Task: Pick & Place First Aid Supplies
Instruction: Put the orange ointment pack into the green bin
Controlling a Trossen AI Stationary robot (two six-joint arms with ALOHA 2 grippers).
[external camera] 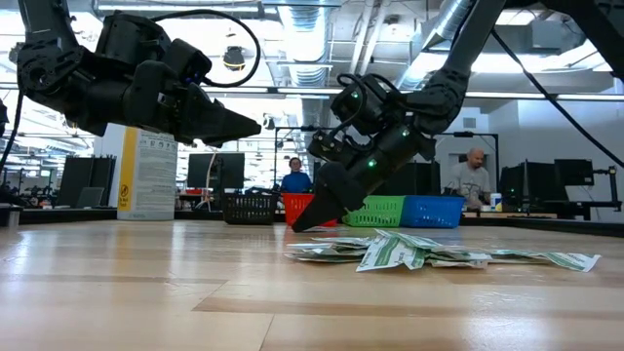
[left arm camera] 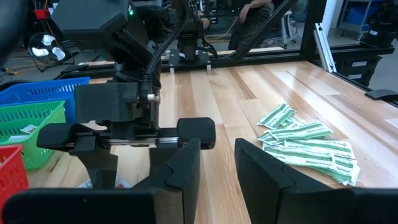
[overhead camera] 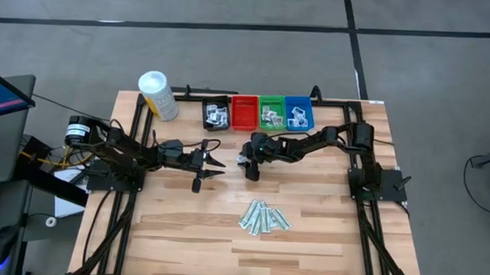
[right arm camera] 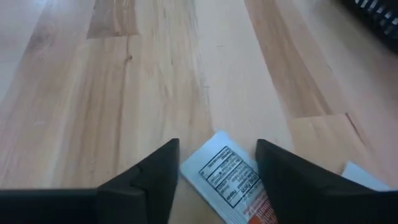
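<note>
Robotics lab / open-plan tech workspace. Wooden table point(overhead camera: 307, 240) w/ two arms bolted on black frames sits on a smooth grey floor; low view shows exposed ducts point(external camera: 458, 24), ceiling strip lights, rows of monitors point(external camera: 219, 168), and people point(external camera: 475, 180) at desks behind. Cabling and a laptop point(overhead camera: 2, 98) sit beside the rig.

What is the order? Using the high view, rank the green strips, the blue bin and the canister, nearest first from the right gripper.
From the right gripper, at mid-table:
1. Green strips: a pile just toward the table's front edge.
2. Blue bin: right end of the bin row at the back.
3. Canister: back left corner, clearly farthest.
</note>
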